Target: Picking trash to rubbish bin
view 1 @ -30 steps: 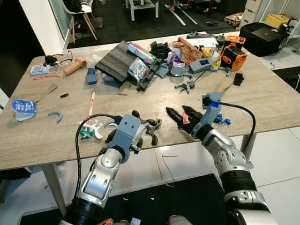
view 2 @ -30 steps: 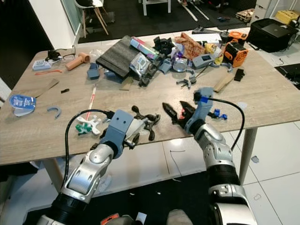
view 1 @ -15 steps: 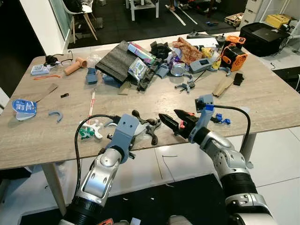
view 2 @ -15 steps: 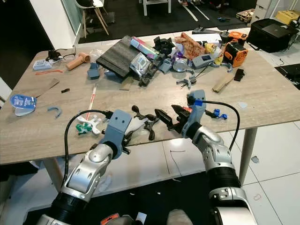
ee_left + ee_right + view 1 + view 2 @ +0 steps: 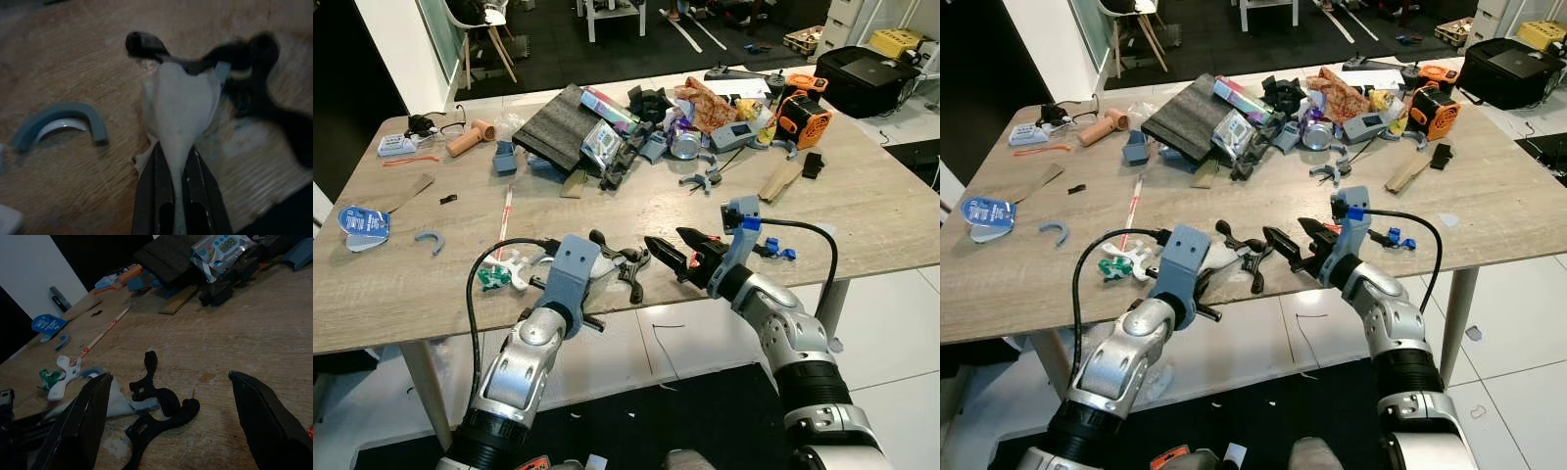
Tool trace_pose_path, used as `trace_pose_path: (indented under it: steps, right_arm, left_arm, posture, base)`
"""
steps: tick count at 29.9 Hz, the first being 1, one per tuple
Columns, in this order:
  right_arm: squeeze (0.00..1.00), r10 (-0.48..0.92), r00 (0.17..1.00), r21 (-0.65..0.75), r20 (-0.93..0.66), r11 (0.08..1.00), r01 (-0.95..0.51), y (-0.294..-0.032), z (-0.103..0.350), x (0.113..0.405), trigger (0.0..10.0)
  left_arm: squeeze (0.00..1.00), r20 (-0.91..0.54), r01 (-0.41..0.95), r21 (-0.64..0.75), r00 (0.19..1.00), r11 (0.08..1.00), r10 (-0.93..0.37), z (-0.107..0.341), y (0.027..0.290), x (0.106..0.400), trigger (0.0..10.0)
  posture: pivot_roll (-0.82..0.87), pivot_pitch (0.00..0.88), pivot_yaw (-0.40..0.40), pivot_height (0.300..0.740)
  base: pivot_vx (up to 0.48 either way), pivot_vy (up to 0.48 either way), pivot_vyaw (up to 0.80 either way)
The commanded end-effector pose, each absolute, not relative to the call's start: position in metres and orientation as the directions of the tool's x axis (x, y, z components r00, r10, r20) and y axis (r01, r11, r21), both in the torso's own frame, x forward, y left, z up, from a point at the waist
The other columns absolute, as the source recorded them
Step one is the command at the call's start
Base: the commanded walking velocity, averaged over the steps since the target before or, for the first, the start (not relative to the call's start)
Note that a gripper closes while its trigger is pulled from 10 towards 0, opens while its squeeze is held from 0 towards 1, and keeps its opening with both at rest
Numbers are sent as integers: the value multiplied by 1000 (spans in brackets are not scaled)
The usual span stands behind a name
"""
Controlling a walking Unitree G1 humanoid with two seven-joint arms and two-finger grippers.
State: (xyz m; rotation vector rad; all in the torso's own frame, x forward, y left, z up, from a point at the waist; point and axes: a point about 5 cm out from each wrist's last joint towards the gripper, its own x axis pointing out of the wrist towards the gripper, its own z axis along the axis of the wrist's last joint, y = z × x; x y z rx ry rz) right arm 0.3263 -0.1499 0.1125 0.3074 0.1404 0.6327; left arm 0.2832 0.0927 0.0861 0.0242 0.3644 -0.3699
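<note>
I've got the left hand (image 5: pixel 607 271) low at the near edge of the bench (image 5: pixel 862 211), fingers pinched together on a scrap (image 5: pixel 180 105) of pale, limp trash. The wrist camera shows the scrap squeezed flat between the two fingers and fanning out past their tips. It looks to be resting on the wood or barely off it; I can't tell which.

Right hand (image 5: pixel 677 253) hovers just at 3 o'clock of the left one, fingers spread wide, holding nothing. Between and just ahead of the two hands lies a black clamp (image 5: pixel 159 406), its tip touching or overlapping the scrap. A grey arc (image 5: pixel 61 122) sits close to the scrap on the other side.

Progress, as I judge it: one piece gripped, nothing binned. No bin anywhere in my feeds, so I'll need to lift, turn and go looking for it.

Plenty left. The big heap (image 5: pixel 636 132) at 12 o'clock is untouched: a foil packet, a can, wrappers and odd parts. A blue lid (image 5: pixel 362 223) waits out at 9 o'clock.
</note>
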Motion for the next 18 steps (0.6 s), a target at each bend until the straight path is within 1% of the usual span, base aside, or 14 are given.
trace_pose_path:
  steps: [1, 2, 3, 5, 7, 8, 9, 11, 12, 13, 14, 15, 17, 18]
  right_arm:
    - [0, 599, 800, 343, -36, 759, -553, -150, 112, 326, 10000]
    - [0, 598, 801, 344, -34, 759, -552, -150, 112, 326, 10000]
    - [0, 598, 801, 344, -34, 759, -552, -150, 112, 326, 10000]
    - [0, 595, 803, 347, -31, 760, -550, -150, 112, 327, 10000]
    - [0, 595, 803, 347, -31, 760, -550, -150, 112, 327, 10000]
    - [0, 592, 805, 350, -27, 760, -547, -151, 113, 327, 10000]
    - [0, 592, 805, 350, -27, 760, -547, -151, 113, 327, 10000]
    - [0, 590, 807, 351, -25, 761, -545, -151, 113, 328, 10000]
    - [0, 590, 807, 351, -25, 761, -545, -151, 113, 328, 10000]
    - [0, 589, 808, 352, -24, 761, -544, -151, 113, 328, 10000]
    - [0, 588, 808, 352, -24, 762, -544, -151, 113, 328, 10000]
    - [0, 588, 809, 352, -23, 762, -544, -151, 113, 328, 10000]
    - [0, 588, 809, 352, -23, 762, -544, -151, 113, 328, 10000]
    - [0, 587, 810, 352, -23, 763, -543, -151, 113, 328, 10000]
  left_arm:
    - [0, -256, 337, -190, 890, 922, -378, 101, 95, 287, 0]
    - [0, -214, 335, -251, 896, 908, -389, 107, 97, 288, 0]
    - [0, -214, 335, -251, 896, 908, -389, 107, 97, 288, 0]
    - [0, -75, 346, -387, 912, 855, -403, 127, 104, 291, 0]
    - [0, -75, 346, -387, 912, 855, -403, 127, 104, 291, 0]
    - [0, 82, 387, -497, 912, 777, -402, 147, 118, 291, 0]
    - [0, 82, 387, -497, 912, 777, -402, 147, 118, 291, 0]
    - [0, 172, 416, -544, 905, 729, -388, 157, 134, 292, 0]
    - [0, 172, 416, -544, 905, 729, -388, 157, 134, 292, 0]
    - [0, 191, 417, -553, 906, 721, -378, 158, 140, 293, 0]
    - [0, 196, 409, -532, 911, 741, -363, 157, 149, 295, 0]
    - [0, 199, 405, -516, 914, 755, -354, 156, 155, 296, 2118]
    - [0, 199, 405, -516, 914, 755, -354, 156, 155, 296, 2118]
    - [0, 179, 379, -479, 925, 791, -335, 150, 166, 297, 8510]
  posture:
    - [-156, 0, 40, 740]
    - [-156, 0, 40, 740]
    - [-156, 0, 40, 740]
    - [-154, 0, 39, 740]
    - [-154, 0, 39, 740]
    - [-153, 0, 39, 740]
    - [-153, 0, 39, 740]
    - [-153, 0, 39, 740]
    - [-153, 0, 39, 740]
    - [-155, 0, 40, 740]
    - [-157, 0, 40, 740]
    - [-157, 0, 40, 740]
    - [-157, 0, 40, 740]
    - [-160, 0, 41, 740]
  base:
    - [0, 0, 0]
    - [0, 0, 0]
    - [0, 0, 0]
    - [0, 0, 0]
    - [0, 0, 0]
    - [0, 0, 0]
    - [0, 0, 0]
    - [0, 0, 0]
    - [0, 0, 0]
    - [0, 0, 0]
    - [0, 0, 0]
    - [0, 0, 0]
    - [0, 0, 0]
    - [0, 0, 0]
